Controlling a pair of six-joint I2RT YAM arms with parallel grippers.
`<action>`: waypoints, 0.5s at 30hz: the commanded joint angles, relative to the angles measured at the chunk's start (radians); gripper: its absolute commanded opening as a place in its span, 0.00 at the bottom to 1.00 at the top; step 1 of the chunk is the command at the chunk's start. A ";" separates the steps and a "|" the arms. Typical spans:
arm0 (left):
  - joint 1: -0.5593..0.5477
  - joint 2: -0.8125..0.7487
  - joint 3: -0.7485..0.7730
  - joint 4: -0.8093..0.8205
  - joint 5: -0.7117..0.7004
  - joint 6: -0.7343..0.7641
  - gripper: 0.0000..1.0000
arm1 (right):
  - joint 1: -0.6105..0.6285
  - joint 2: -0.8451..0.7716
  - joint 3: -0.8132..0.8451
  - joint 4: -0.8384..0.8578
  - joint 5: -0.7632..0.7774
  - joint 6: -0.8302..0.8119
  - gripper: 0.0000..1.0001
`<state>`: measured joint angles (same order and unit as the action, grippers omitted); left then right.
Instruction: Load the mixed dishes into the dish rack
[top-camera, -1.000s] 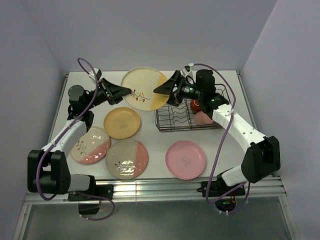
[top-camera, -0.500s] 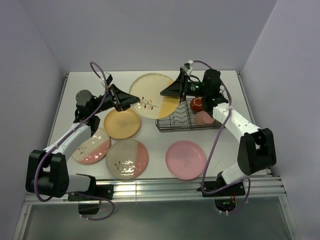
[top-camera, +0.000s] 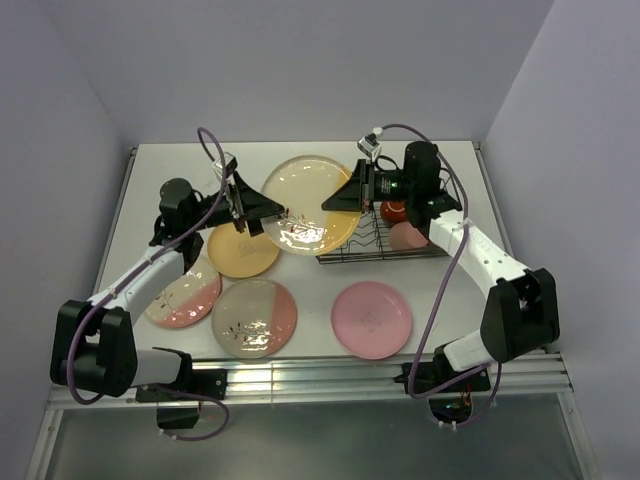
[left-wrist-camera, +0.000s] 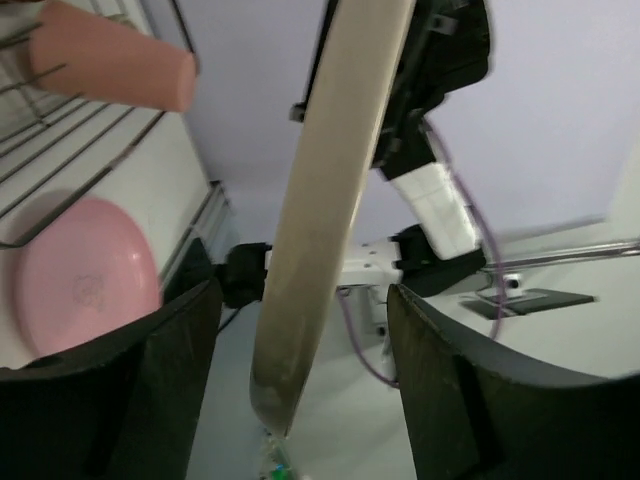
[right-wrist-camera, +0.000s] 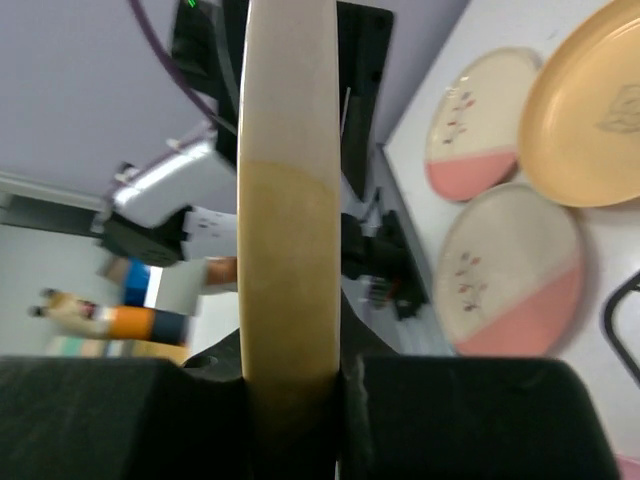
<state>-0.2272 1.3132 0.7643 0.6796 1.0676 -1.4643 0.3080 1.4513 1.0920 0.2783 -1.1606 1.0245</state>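
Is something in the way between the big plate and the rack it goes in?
Nothing visible blocks it. The plate hangs in the right gripper just beside the rack's left end. The red mug and pink tumbler sit at the rack's right end, out of the way. The left gripper stands open around the plate's other edge.

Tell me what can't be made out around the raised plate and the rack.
- Top view: the cream-and-yellow plate covers the left end of the dish rack.
- Top view: the right arm partly hides the red mug.
- Both wrist views: the plate is edge-on, so its face is unseen.
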 joint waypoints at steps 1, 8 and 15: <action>-0.011 -0.057 0.149 -0.391 -0.007 0.279 0.76 | 0.014 -0.083 0.150 -0.216 0.074 -0.370 0.00; 0.057 -0.129 0.309 -0.923 -0.334 0.666 0.81 | -0.017 -0.028 0.405 -0.603 0.246 -0.759 0.00; 0.072 -0.149 0.357 -1.177 -0.669 0.809 0.80 | -0.029 -0.031 0.591 -0.798 0.469 -1.312 0.00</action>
<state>-0.1566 1.1831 1.1065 -0.3145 0.5911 -0.7868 0.2886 1.4502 1.5768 -0.4770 -0.7921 0.0589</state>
